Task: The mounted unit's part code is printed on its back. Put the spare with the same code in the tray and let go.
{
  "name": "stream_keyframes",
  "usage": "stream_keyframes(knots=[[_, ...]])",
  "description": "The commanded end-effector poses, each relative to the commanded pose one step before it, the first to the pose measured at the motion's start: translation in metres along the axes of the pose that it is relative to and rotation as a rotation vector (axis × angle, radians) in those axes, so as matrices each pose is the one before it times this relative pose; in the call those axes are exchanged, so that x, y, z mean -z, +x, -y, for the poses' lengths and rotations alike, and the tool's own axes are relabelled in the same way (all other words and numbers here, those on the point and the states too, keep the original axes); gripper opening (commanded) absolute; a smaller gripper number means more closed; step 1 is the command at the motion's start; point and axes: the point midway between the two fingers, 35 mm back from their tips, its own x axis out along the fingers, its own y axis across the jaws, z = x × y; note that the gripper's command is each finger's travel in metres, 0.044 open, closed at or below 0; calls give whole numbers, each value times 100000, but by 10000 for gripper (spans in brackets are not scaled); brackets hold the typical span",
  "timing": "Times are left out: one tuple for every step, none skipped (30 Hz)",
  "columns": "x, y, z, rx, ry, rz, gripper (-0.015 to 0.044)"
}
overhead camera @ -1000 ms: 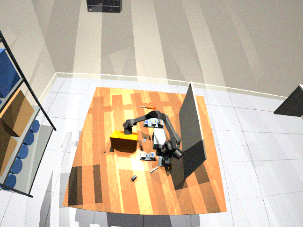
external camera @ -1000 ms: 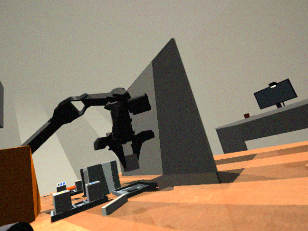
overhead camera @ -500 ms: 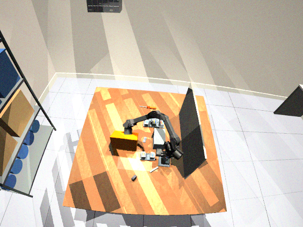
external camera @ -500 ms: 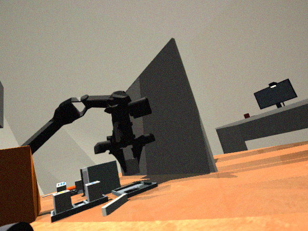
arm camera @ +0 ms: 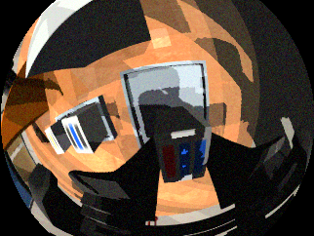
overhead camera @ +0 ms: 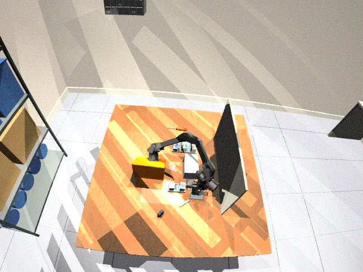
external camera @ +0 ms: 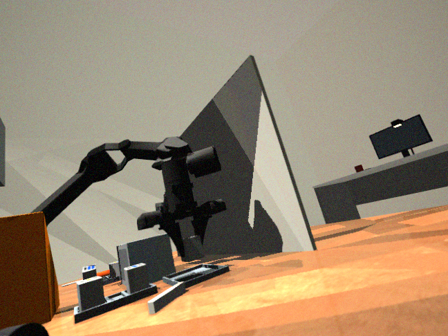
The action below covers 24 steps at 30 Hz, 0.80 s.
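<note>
— What do the jaws have?

— The gripper (external camera: 191, 235) is pinching a grey spare (external camera: 191, 245), a small block hanging upright with its long axis running down toward the table. In the wrist view the spare (arm camera: 184, 153) shows a face with a red stripe and two blue ones under a pale bar; no letters can be read on it.

— Where is that, exactly?

— Just above the tray (external camera: 197, 274), a shallow dark frame on the wooden table (external camera: 325, 274). From the side the spare's lower end seems close to the tray's far edge; whether it touches I cannot tell. From the wrist the tray (arm camera: 133, 100) lies right beneath the spare, its middle partly hidden by it.

— And around it?

— To the left, a holder (external camera: 115, 298) carries two more grey spares, one topped with a blue mark. Behind it stands the grey mounted unit (external camera: 148, 254); its back is out of sight. A grey bar (external camera: 165, 297) lies near the tray. A tall grey panel (external camera: 235, 162) rises just behind the arm. At far left an orange box (external camera: 23, 267) is cut off by the picture edge, hiding the arm's base.
</note>
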Motion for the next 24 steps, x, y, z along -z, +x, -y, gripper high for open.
stream_keyframes(knots=[[-67,355,-44,178,389,407,0],[-7,79,-11,-1,-2,9,0],[-7,79,-11,-1,-2,9,0],[-7,79,-11,-1,-2,9,0],[-7,79,-12,-1,-2,9,0],[-8,79,-12,-1,-2,9,0],[-8,79,-12,-1,-2,9,0],[-8,78,-12,-1,-2,9,0],[-8,78,-12,-1,-2,9,0],[-8,78,-13,-1,-2,10,0],[-8,78,-13,-1,-2,10,0],[-8,78,-13,-1,-2,10,0],[-8,78,-13,-1,-2,10,0],[-8,78,-13,-1,-2,10,0],[-8,78,-14,-1,-2,10,0],[-9,78,-14,-1,-2,10,0],[-9,78,-14,-2,-2,10,0],[-9,78,-14,-2,-2,10,0],[-9,78,-14,-2,-2,10,0],[-9,78,-15,-2,-2,11,0],[-9,78,-15,-2,-2,11,0],[-9,77,-15,-2,-2,11,0],[-9,77,-15,-2,-2,11,0],[-9,77,-15,-2,-2,11,0]])
